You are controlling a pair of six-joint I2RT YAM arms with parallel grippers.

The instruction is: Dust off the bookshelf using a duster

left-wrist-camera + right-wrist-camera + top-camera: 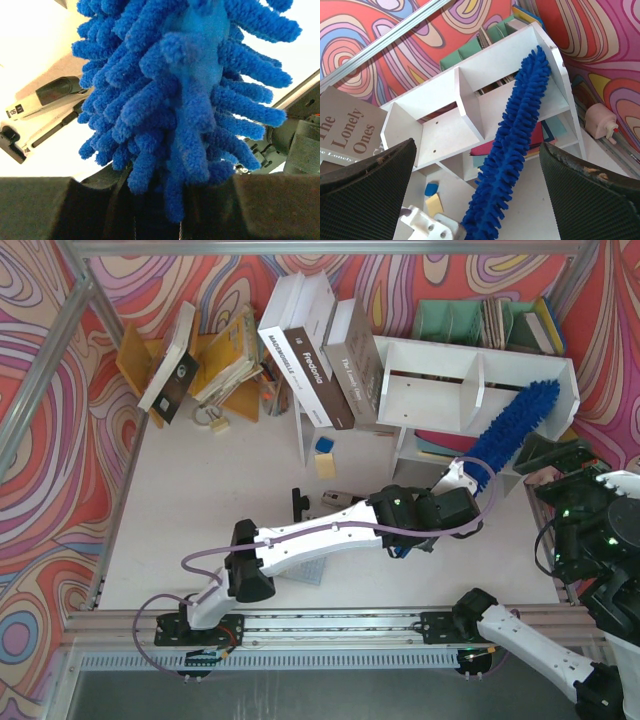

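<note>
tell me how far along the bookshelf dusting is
Done: the duster is picked up, clamped in the left gripper. In hand: its blue head lies across the right upper compartment of the bookshelf, tip near the right wall. Left, as far as shows: the left upper compartment and the lower level. The right gripper hangs open nearby, idle.

- The duster's (185, 100) handle is buried in fluff where it meets the left gripper (157, 205).
- Beyond that gripper, its far end runs off the picture's top edge.
- The right gripper's (477, 187) fingers (365, 190) are cropped below.
- Left of it, a book (345, 132) is cut off mid-title.
- Ahead, the bookshelf's (440, 135) lower level is partly hidden behind the duster.
</note>
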